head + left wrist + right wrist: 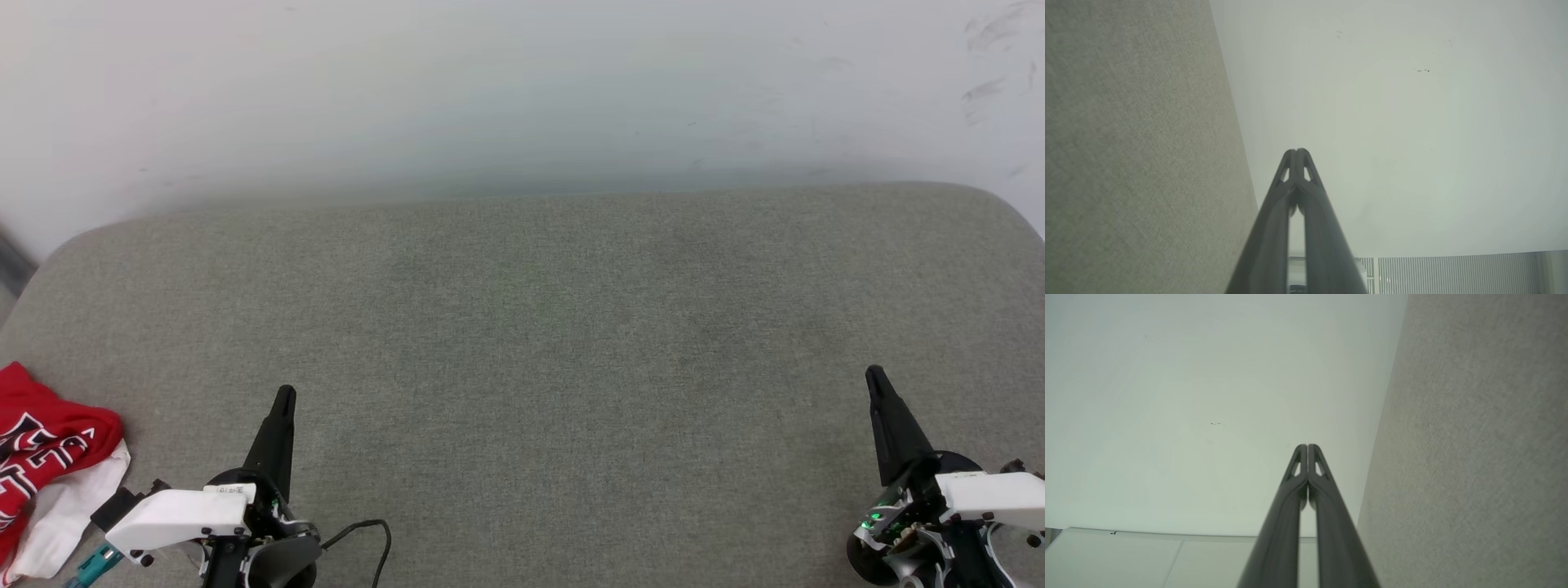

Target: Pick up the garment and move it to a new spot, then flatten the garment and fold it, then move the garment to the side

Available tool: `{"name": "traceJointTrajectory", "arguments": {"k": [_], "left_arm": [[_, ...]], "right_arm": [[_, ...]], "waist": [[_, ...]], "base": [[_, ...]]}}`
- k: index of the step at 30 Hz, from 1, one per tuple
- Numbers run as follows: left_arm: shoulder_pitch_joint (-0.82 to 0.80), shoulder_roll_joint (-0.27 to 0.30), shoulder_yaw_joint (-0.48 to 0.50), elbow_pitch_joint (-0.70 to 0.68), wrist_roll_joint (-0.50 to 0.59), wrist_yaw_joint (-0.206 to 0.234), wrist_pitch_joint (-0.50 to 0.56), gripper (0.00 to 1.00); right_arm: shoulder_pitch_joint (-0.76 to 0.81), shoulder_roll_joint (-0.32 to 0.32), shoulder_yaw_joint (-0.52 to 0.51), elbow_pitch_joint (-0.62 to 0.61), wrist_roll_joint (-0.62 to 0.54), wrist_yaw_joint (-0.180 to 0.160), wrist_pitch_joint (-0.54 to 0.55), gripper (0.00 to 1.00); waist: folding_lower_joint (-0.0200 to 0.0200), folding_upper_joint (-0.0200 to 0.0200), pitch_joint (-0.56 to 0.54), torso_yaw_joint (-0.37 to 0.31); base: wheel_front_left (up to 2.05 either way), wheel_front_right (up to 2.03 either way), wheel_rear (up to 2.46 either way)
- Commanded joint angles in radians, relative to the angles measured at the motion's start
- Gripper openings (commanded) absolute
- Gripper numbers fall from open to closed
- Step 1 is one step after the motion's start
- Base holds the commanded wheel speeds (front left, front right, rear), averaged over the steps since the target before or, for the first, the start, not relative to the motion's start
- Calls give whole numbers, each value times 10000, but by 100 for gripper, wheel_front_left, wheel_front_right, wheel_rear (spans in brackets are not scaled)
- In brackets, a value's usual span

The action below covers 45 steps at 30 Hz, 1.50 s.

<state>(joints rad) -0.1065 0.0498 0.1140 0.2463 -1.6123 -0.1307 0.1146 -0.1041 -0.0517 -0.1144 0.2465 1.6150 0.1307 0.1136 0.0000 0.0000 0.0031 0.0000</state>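
Red shirt (41,457) bunched up at left edge of grey bench (531,327), near left claw (284,398), not touching. Left claw pinched together, holds nothing. Right claw (875,376) same, far right. White wall (490,82) behind.

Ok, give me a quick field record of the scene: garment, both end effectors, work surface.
garment: red and white, bunched, at the near left of the surface, partly cut off by the head view's edge
left end effector: shut, empty, fingers apart from the garment, to its right
right end effector: shut, empty, near right of the surface
grey padded surface: fabric-covered, rounded far corners
wall: pale, behind the surface
task stage: garment not yet picked up
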Motion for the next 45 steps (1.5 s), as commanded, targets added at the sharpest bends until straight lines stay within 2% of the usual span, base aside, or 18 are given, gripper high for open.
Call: {"name": "traceJointTrajectory", "arguments": {"k": [1, 18, 19, 23, 45], "left_arm": [[-63, -7, 14, -4, -14, -15, 18, 0], [-63, -7, 11, -4, -14, -15, 17, 0], [-63, -7, 17, -4, -14, -15, 17, 100], [195, -30, -58, 215, 4, 0, -27, 100], [80, 92, -1315, -842, 534, 0, -1082, 100]], "right_arm": [[-104, 23, 7, 7, -45, 0, 0, 0], [-104, 23, 7, 7, -44, -1, -1, 0], [-104, 23, 8, 7, -44, 0, -1, 100], [220, 8, 28, 211, -13, -2, -26, 100], [391, -79, 659, -766, -646, -1, -1067, 100]], "waist": [[0, 0, 0, 0], [0, 0, 0, 0], [0, 0, 0, 0], [0, 0, 1, -1], [0, 0, 18, 10]], "base": [[0, 0, 0], [0, 0, 0], [0, 0, 0], [0, 0, 0], [0, 0, 0]]}}
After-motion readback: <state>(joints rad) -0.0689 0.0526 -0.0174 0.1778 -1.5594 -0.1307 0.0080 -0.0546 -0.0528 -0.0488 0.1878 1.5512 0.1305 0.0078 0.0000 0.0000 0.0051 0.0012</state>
